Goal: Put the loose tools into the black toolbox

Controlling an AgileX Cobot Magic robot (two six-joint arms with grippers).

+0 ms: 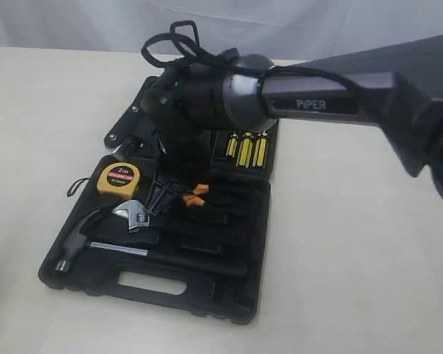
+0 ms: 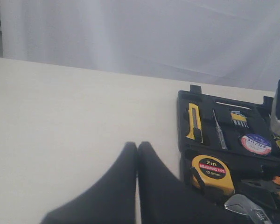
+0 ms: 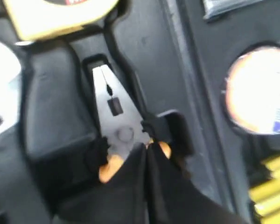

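Note:
The black toolbox lies open on the cream table. My right gripper is shut, fingertips together, right over the pivot of the orange-handled pliers, which lie in their recess; nothing shows between the fingers. In the exterior view that gripper hangs beside the pliers' orange handles. The yellow tape measure sits in the box's left corner. The utility knife and the tape roll lie in the far half. My left gripper is shut and empty over bare table, left of the box.
A hammer and a silver wrench lie in the near half of the box. Yellow-handled screwdrivers stand in the far half. The right arm crosses above the box from the right. A white curtain backs the table.

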